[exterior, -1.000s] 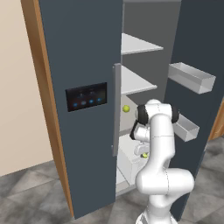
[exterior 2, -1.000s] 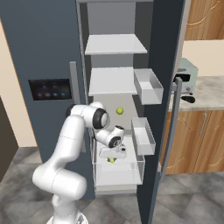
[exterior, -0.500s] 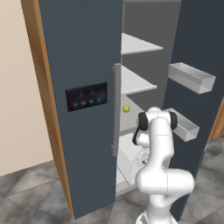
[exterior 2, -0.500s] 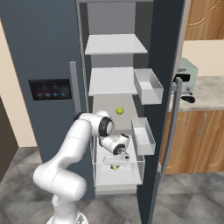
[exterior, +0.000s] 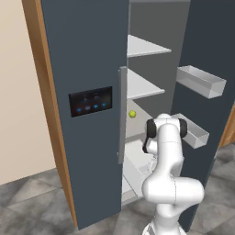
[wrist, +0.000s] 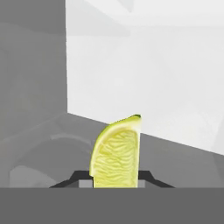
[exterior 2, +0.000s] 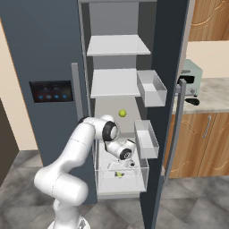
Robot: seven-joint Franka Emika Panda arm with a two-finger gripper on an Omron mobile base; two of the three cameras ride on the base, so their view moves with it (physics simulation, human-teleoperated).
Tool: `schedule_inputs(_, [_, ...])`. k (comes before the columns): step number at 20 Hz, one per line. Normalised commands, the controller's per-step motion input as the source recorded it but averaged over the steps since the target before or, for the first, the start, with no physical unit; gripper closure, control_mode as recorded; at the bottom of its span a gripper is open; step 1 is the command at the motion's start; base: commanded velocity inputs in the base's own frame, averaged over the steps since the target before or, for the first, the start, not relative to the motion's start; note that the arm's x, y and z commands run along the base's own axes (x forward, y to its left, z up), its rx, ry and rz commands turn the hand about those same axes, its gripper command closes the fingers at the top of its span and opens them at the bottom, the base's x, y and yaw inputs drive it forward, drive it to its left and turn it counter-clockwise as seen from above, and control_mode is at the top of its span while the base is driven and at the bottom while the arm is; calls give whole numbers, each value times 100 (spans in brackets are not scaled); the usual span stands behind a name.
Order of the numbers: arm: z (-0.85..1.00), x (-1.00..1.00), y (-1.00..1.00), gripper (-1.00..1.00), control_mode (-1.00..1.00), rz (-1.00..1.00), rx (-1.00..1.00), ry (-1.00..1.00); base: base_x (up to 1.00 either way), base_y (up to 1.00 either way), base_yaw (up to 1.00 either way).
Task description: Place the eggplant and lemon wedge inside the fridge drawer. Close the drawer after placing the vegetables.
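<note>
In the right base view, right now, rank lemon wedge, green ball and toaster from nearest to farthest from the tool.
1. lemon wedge, at the tool, over the fridge drawer.
2. green ball, on the shelf above.
3. toaster, on the counter, far right.

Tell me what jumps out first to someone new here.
The lemon wedge stands upright, close up in the hand view, flanked at its base by the dark fingertips. The white arm reaches down with its gripper inside the pulled-out fridge drawer. A yellow-green ball sits on the shelf above.
</note>
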Motion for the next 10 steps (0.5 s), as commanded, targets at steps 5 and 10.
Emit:
schedule_inputs(5, [-7, -61, -28, 100, -100, 0, 0, 7, 0, 0, 0])
schedule_inputs(10, [-1, -10, -15, 100, -100, 0, 0, 3, 0, 0, 0])
